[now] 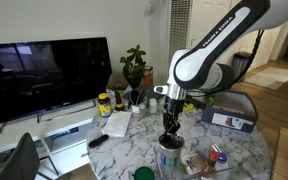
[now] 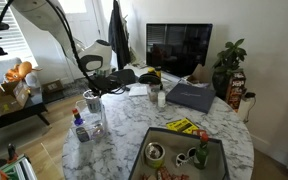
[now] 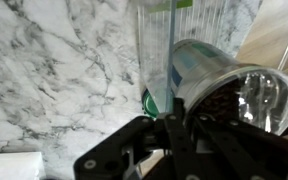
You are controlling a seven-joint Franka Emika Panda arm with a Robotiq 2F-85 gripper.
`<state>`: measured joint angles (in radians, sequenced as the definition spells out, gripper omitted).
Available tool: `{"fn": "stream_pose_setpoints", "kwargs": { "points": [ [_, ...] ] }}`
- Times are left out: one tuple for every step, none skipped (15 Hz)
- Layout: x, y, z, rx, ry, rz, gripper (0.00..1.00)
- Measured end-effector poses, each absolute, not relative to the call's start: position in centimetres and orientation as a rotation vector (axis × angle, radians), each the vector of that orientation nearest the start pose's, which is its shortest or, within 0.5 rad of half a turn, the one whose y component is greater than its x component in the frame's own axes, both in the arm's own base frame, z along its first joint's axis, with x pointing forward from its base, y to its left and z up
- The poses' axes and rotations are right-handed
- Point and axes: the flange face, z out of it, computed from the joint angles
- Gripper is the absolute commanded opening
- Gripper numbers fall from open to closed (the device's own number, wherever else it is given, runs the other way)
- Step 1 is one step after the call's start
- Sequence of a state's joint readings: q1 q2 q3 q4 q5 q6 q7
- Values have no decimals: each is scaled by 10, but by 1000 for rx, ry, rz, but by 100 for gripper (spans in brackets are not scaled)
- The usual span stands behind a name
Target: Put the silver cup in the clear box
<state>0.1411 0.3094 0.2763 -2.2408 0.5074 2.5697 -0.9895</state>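
Note:
The silver cup [image 3: 229, 85] fills the right of the wrist view, shiny with a dark inside, tilted toward the camera. My gripper [image 3: 170, 122] has its fingers closed together on the cup's rim. The clear box [image 3: 169, 40] shows as a transparent ribbed wall right behind the cup. In an exterior view the gripper [image 1: 169, 127] hangs down at a tilt with the cup [image 1: 170, 155] under it, at the clear box [image 1: 199, 166] near the table's front edge. In an exterior view the gripper [image 2: 92, 92] is over the clear box [image 2: 87, 128]; the cup can be made out there.
Small bottles with coloured caps [image 1: 212, 156] lie in the box. A grey-blue tray with a white label [image 1: 230, 112] lies behind the arm. A yellow-lidded jar [image 1: 104, 102], a plant [image 1: 134, 66] and a TV [image 1: 44, 75] stand at the back. A dark tray with a can and a bottle [image 2: 174, 155] sits near one edge.

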Motion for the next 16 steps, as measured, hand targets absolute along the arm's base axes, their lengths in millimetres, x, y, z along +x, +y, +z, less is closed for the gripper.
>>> {"fn": "stream_pose_setpoints", "kwargs": {
  "points": [
    [504,217,235,-2484,-1312,-167,1],
    [504,218,234,-2490,-1323,-166,1],
    [505,220,234,-2495,-1336,-165,1],
    [505,222,233,-2498,-1345,-162,1],
    [505,223,233,-2500,-1353,-159,1],
    [506,226,232,-2500,-1359,-156,1],
    [506,227,231,-2500,-1364,-158,1],
    [507,230,231,-2499,-1366,-165,30],
    [508,232,231,-2497,-1369,-172,31],
    [509,235,231,-2494,-1370,-178,38],
    [511,237,232,-2490,-1370,-182,45],
    [511,238,234,-2488,-1370,-187,52],
    [512,239,235,-2487,-1370,-191,61],
    [512,240,236,-2484,-1365,-194,67],
    [511,241,238,-2476,-1347,-201,76],
    [511,242,242,-2459,-1314,-217,83]
  ]
}}
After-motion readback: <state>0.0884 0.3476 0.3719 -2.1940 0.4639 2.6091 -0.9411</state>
